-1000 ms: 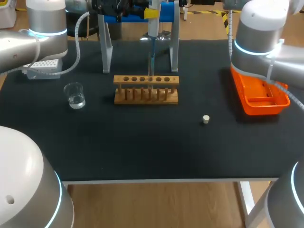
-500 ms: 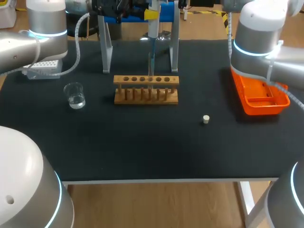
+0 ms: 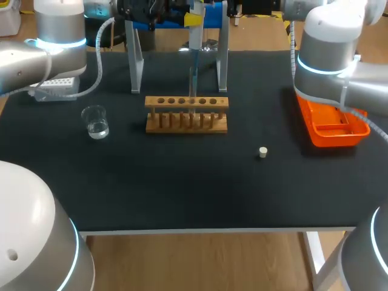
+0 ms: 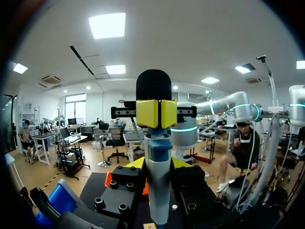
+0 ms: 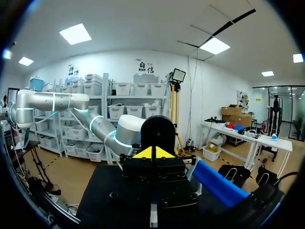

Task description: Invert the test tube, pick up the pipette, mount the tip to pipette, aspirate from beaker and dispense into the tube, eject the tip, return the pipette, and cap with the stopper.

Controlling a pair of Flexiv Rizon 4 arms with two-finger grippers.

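Observation:
My left gripper (image 4: 156,113) is shut on the pipette (image 4: 157,176), one yellow tip on each side of its upper body below the black knob. In the head view the pipette (image 3: 194,48) hangs upright from that gripper (image 3: 193,18) at the back middle. Its thin lower end points down at a clear test tube (image 3: 193,82) standing in the wooden rack (image 3: 187,115). The beaker (image 3: 95,122), holding a little liquid, stands left of the rack. The small white stopper (image 3: 263,152) lies to the rack's front right. My right gripper (image 5: 152,152) is shut on nothing, up off the table.
A grey pipette stand (image 3: 136,60) with a blue top straddles the space behind the rack. A white tip box (image 3: 57,85) sits at the far left, behind the beaker. An orange tray (image 3: 332,124) lies at the right, under my right arm.
The right arm's elbow has shifted slightly down and left. The left arm, the pipette and the things on the table have not moved.

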